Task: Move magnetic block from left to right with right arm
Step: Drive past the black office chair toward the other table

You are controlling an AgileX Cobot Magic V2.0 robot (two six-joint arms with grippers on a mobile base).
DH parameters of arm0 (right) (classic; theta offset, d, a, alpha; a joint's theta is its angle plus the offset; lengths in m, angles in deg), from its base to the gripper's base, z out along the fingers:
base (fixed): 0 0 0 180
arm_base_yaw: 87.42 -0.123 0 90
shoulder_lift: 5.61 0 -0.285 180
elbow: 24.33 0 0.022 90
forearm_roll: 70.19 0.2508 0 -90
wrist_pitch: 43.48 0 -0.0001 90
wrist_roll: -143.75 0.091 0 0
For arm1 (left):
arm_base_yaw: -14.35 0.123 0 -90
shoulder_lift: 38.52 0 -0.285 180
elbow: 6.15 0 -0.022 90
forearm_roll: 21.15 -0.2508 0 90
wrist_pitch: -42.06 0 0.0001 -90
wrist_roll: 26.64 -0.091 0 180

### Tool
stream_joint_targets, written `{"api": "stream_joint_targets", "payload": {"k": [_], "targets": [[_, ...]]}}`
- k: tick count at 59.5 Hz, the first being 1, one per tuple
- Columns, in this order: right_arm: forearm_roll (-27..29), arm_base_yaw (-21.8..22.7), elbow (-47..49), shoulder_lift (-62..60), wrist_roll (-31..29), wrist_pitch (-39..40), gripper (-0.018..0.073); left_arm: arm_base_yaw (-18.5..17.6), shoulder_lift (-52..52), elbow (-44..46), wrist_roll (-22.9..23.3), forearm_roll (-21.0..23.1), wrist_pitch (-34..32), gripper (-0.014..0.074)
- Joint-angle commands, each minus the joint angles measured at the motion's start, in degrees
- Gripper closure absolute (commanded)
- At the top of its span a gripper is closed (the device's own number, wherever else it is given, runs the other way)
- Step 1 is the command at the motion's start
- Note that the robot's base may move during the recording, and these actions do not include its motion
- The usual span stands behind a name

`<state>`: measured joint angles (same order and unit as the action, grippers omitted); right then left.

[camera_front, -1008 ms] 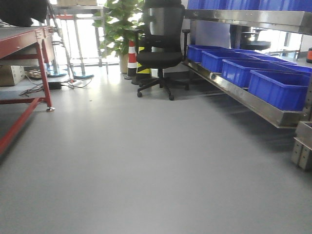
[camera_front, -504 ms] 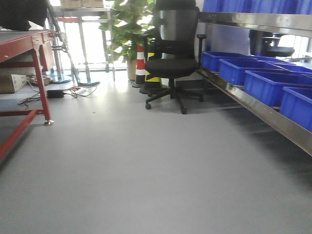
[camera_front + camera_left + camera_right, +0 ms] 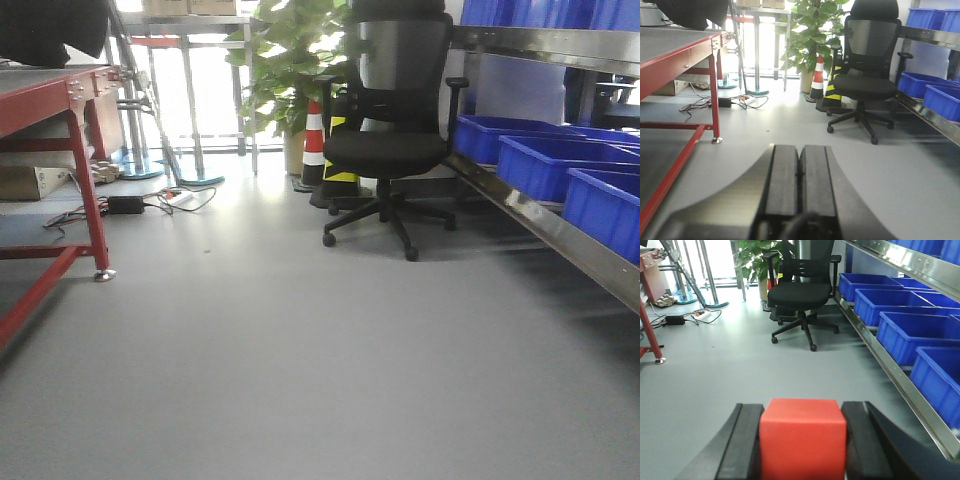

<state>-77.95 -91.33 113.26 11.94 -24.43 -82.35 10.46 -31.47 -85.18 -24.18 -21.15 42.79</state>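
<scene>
The magnetic block (image 3: pixel 802 440) is a plain red cube filling the bottom centre of the right wrist view. My right gripper (image 3: pixel 802 412) is shut on it, one black finger pressed against each side. It is held up in the air, facing the grey floor (image 3: pixel 715 370). In the left wrist view my left gripper (image 3: pixel 800 150) is shut with its two black fingers (image 3: pixel 782 180) pressed together and nothing between them. Neither gripper nor the block shows in the front-facing view.
A black office chair (image 3: pixel 390 140) stands ahead, with a potted plant (image 3: pixel 290 70) and a striped cone (image 3: pixel 314 140) behind it. Blue bins (image 3: pixel 540 165) line a metal shelf on the right. A red-framed table (image 3: pixel 60 110) is on the left, cables (image 3: pixel 150 200) beyond it.
The front-facing view has swung left: the chair, plant and cone have shifted right and grown nearer, and fewer blue bins show at the right edge.
</scene>
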Motion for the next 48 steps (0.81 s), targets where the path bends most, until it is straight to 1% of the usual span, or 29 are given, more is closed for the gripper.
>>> {"api": "stream_joint_targets", "payload": {"k": [1, 48], "targets": [[-0.6, 0.1, 1.4, 1.0, -0.5, 5.4, 0.0344, -0.1, -0.8, -0.6, 0.2, 0.0, -5.1, 0.0712], [-0.6, 0.1, 1.4, 1.0, -0.5, 5.4, 0.0344, -0.1, -0.8, -0.6, 0.2, 0.0, -5.1, 0.0713]]}}
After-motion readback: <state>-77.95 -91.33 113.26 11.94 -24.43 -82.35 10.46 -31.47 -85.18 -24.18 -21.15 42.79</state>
